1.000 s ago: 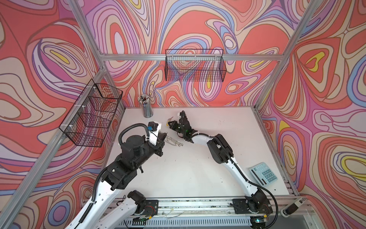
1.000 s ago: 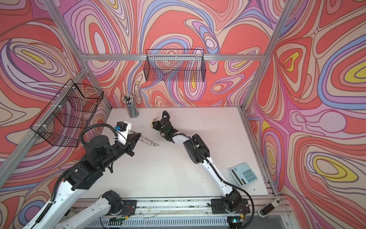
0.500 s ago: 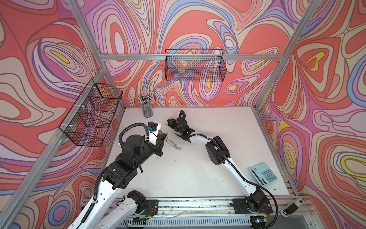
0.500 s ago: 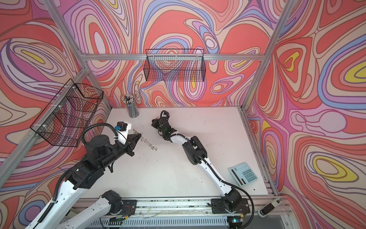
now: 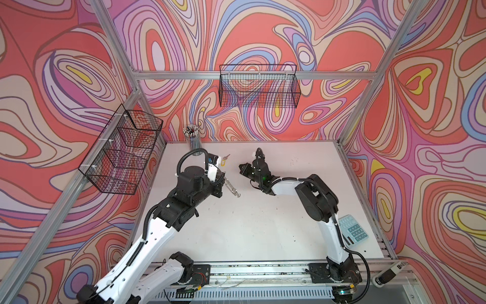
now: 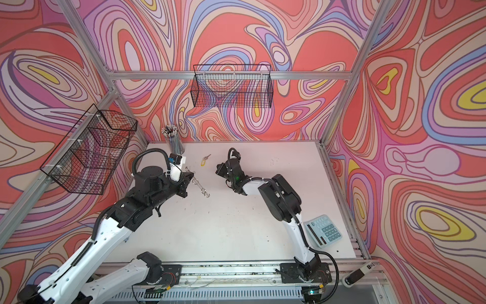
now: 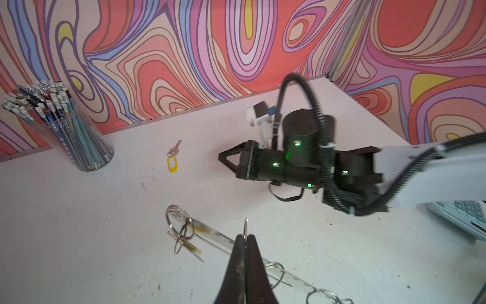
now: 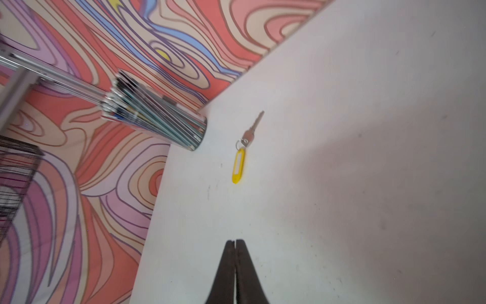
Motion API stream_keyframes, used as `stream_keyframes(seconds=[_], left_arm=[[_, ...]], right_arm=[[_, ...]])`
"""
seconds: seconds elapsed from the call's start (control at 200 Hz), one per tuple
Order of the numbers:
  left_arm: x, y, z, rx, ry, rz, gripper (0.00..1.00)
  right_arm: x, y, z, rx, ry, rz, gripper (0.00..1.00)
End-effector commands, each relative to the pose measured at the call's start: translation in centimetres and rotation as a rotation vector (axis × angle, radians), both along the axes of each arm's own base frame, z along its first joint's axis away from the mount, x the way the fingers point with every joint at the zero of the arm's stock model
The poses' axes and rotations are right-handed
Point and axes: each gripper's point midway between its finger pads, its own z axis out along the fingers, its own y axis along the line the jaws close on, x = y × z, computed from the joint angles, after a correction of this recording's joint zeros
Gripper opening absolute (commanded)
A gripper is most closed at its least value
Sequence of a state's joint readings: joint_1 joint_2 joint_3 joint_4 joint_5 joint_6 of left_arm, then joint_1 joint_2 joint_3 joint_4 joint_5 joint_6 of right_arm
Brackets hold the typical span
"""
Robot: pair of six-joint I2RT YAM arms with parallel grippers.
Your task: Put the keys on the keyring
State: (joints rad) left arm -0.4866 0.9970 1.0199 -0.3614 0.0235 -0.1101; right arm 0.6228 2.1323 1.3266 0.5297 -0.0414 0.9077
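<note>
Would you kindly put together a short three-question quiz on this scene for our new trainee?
1. True or false: the right end effector holds the yellow-tagged key.
2. Which stands nearest that key? A. pencil cup B. calculator C. wall basket
3. Fill in: the left end effector is shut on a wire ring of the ____.
Key: 1. False: it is shut and empty, and the key lies on the table. 2. A. 3. keyring.
</note>
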Motion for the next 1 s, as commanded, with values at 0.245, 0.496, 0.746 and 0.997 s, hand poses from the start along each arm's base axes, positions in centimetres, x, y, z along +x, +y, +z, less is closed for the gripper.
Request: stream_keyframes(seconds=[0.245,0.496,0.746,0.997], left_arm=[[13.4,1.6,-2.5,-0.116,-0.012,0.277,0.00],[23.3,4.1,-8.3,-0.191,0.023,0.423,0.00],[31.3,4.8,-11.0,-0.286,0.016,0.468,0.00],[35.6,3.8,-13.6,-0.288,0.076,0.471,0.00]], right_arm=[[-8.8,-7.5,14.4,0.008,-0.280,-0.009,0.00],[-14.2,-11.7,16.9,-0.063,-0.294,-0.019,0.00],[-17.5,-14.8,16.5,-0.103,-0.253,-0.055,0.00],[-18.4,-16.4,16.2,-0.123,-0.227,-0.096,0.00]])
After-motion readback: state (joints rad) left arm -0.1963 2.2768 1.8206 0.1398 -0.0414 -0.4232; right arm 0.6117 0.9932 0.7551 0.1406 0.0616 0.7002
